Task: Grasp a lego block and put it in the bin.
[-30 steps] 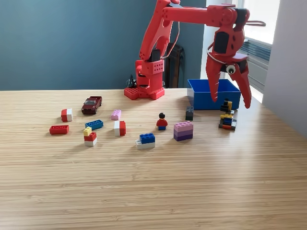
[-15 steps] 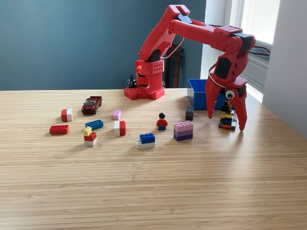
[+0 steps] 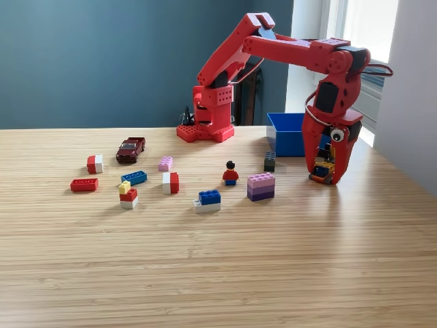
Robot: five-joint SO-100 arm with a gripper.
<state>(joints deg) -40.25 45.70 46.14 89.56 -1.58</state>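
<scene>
Straddling lego stack (image 3: 323,168), gripper (image 3: 323,176) lowered

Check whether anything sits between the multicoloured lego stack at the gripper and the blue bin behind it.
Nothing visible does. The gripper has its fingers either side of the multicoloured lego stack, and the bin stands just behind it, open-topped. The black block lies off to the exterior view's left, clear of that path.

Bare tabletop (image 3: 239,266) in front, bin (image 3: 287,131) and black block (image 3: 270,161) crowding the jaws' left
</scene>
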